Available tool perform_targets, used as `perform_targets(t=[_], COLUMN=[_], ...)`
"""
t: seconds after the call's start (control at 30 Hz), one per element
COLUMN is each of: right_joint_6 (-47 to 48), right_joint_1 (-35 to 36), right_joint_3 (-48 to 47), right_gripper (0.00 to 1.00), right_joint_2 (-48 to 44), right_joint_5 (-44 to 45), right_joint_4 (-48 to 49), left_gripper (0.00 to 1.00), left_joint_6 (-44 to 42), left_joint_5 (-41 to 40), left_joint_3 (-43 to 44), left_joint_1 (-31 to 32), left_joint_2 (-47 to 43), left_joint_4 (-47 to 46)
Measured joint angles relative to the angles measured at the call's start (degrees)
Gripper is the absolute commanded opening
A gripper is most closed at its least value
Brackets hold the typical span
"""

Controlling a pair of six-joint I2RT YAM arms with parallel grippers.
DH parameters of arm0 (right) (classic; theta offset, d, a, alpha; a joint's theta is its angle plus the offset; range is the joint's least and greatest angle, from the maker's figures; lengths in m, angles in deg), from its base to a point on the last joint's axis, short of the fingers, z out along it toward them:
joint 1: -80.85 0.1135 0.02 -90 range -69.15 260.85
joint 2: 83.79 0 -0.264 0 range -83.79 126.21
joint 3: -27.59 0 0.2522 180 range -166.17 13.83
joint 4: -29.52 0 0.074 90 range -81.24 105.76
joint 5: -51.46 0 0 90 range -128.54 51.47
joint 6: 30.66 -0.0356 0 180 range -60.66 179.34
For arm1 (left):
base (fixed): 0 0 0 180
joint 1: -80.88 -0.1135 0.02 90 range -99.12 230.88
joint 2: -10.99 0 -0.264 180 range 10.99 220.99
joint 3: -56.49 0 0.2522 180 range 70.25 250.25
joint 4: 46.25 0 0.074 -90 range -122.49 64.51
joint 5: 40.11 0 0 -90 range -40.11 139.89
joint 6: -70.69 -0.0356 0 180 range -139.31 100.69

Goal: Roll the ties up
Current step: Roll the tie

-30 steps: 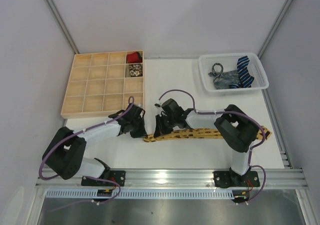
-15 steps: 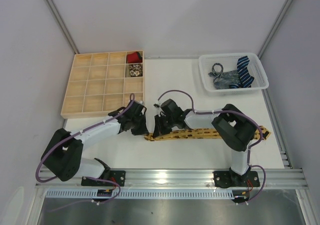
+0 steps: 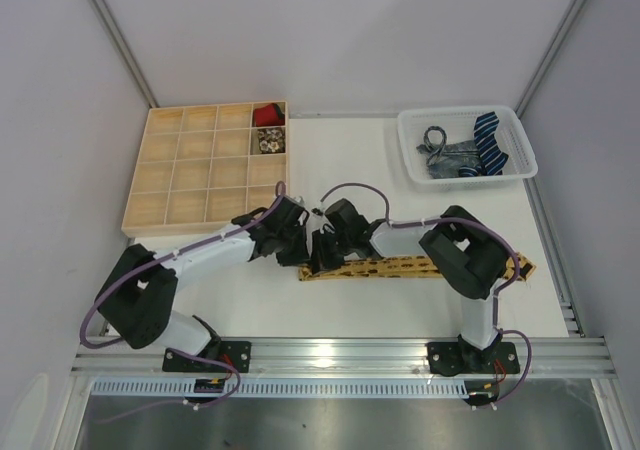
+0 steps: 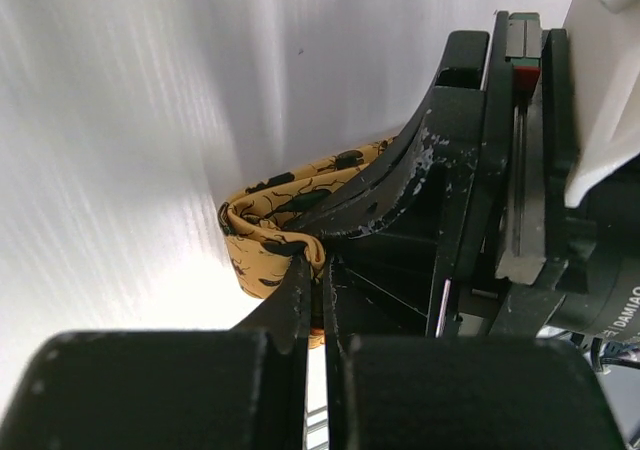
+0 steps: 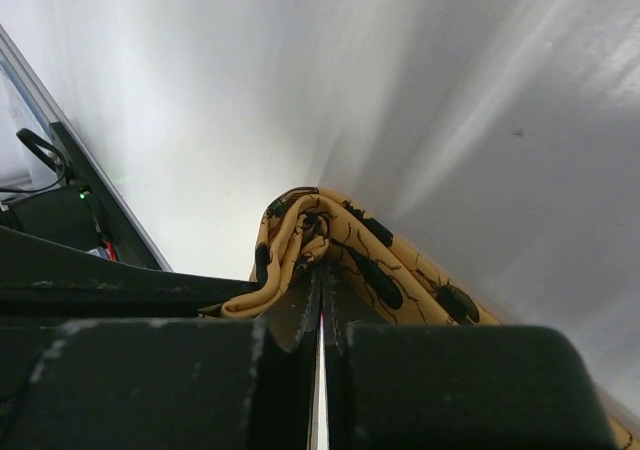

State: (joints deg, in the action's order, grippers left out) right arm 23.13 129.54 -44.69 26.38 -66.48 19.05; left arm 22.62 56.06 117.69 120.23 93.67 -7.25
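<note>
Left gripper (image 3: 296, 246) (image 4: 318, 270): black two-finger jaws pressed together, clamped on the folded end of the mustard-yellow fabric necktie with dark brown spots (image 3: 400, 267) (image 4: 262, 230). In the left wrist view the cloth bunches into a small loop just ahead of the fingertips. Right gripper (image 3: 322, 257) (image 5: 322, 282): black jaws likewise closed tight on the same folded end (image 5: 400, 280), meeting the left gripper nearly tip to tip at table centre. From the two grippers the necktie lies flat on the white table (image 3: 350, 160), running toward three o'clock and passing under the right arm; its far end shows beyond that arm near the table's right edge. Pale wooden tray of square compartments (image 3: 190, 160): at ten o'clock from the grippers, set against the table's left side. Rolled red tie (image 3: 266, 115): in the tray's far right corner compartment. Rolled pale patterned tie (image 3: 268, 141): in the compartment directly nearer in the same column. White plastic basket (image 3: 403, 135): at two o'clock, at the far right corner of the table. It holds the navy blue-striped tie (image 3: 490, 140) lying loose on the right and the grey patterned tie (image 3: 445, 155) loose on the left, the two touching.
</note>
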Motion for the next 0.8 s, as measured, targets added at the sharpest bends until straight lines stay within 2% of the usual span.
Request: perform_targets(t=[0.47,0.8], right_joint_6=[-2.6,0.3], right_joint_1=[-2.7,-6.2], right_joint_3=[2.3,2.7], right_gripper=[0.0,0.01], right_joint_2=[-0.1,-6.5], right_joint_5=[-3.4,-1.2], right_joint_4=[2.8,-3.2], left_gripper=[0.0,0.0], left_joint_6=[2.3,2.8], left_joint_5=[-1.3,-2.0], left_joint_3=[1.9,2.2], left_joint_1=[0.9,1.3], left_joint_2=[3.0,4.6], left_joint_4=[0.0,-0.2])
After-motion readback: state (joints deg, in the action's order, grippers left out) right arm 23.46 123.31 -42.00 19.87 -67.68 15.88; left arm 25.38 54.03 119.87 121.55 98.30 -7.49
